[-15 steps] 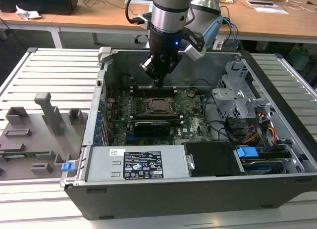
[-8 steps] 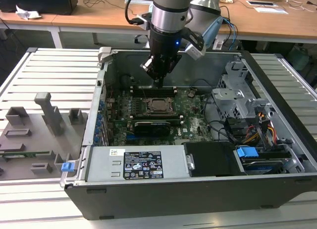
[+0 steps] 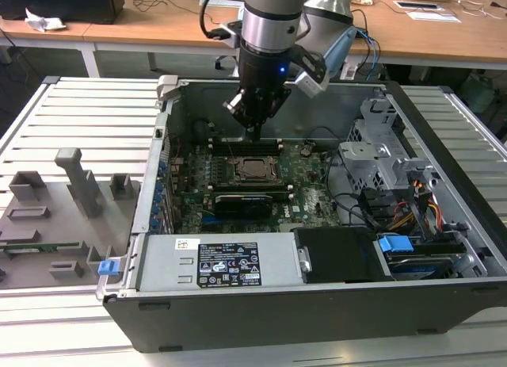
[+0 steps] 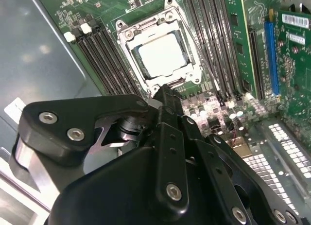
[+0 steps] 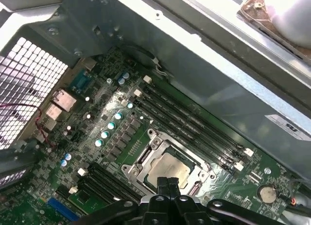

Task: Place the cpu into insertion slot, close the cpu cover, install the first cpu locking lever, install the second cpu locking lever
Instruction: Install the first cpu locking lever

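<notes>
So here's where we're at: the big open computer case (image 3: 238,311) lies on its side with the green motherboard (image 3: 305,196) facing up, and the arm reaches down into it. The gripper (image 3: 253,128) hangs just above the board, right beside the insertion slot (image 4: 127,34). In both wrist views its jaws look pressed together with nothing between them, the tip (image 4: 165,91) sitting at the edge of the socket. The cpu cover (image 4: 192,55) looks folded down flat, and the cpu (image 4: 160,57) sits in the socket with its grey top showing through the window. There's a thin wire running along one side that we take for a locking lever (image 4: 201,60), but we can't tell whether it's latched. What worries us: the socket is squeezed between banks of memory slots (image 4: 104,55), so a tip that comes down slightly off could scrape those or slip off a springy lever. And if the chip isn't fully seated, pressing the cover could bend pins.
</notes>
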You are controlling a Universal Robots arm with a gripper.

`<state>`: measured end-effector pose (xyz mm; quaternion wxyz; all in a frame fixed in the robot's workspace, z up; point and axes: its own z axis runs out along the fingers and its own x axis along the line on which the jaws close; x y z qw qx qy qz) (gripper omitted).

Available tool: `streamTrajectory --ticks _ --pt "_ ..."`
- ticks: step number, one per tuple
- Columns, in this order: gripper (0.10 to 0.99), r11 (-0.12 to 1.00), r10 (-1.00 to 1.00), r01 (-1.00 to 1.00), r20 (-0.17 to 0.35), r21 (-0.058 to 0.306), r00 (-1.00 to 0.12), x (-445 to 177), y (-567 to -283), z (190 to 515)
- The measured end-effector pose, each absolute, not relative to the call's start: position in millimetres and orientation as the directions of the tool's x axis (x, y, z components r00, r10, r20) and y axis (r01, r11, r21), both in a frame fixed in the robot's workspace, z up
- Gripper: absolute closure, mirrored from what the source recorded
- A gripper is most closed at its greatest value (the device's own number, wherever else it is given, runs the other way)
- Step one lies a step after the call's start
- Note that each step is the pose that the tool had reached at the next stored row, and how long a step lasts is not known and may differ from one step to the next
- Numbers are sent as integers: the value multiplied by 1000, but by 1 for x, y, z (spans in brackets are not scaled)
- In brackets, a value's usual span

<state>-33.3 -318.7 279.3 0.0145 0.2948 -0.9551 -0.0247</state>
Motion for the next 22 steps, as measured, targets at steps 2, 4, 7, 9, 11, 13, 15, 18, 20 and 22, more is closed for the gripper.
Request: streamTrajectory --ticks 2,4,7,9,11,13,15,18,20,22 --pt "980 845 -534 -533 13 56 -845 -33 -319 279" --pt "980 861 -506 -505 13 56 -862 -33 -319 279" --pt "980 878 -477 -476 13 56 -879 -35 -319 279" --pt "980 879 -475 -473 13 56 -880 -38 -319 279" --pt "980 880 -474 -472 13 56 -881 -45 -319 279" --pt "980 880 -474 -473 13 56 -881 -47 -319 279" --pt "980 880 -474 -473 13 56 -880 -49 -319 279" --pt "980 880 -474 -472 13 56 -881 -52 -319 279" --pt "980 880 -474 -472 13 56 -881 -54 -319 279" --pt "980 880 -474 -472 13 56 -881 -55 -319 279"
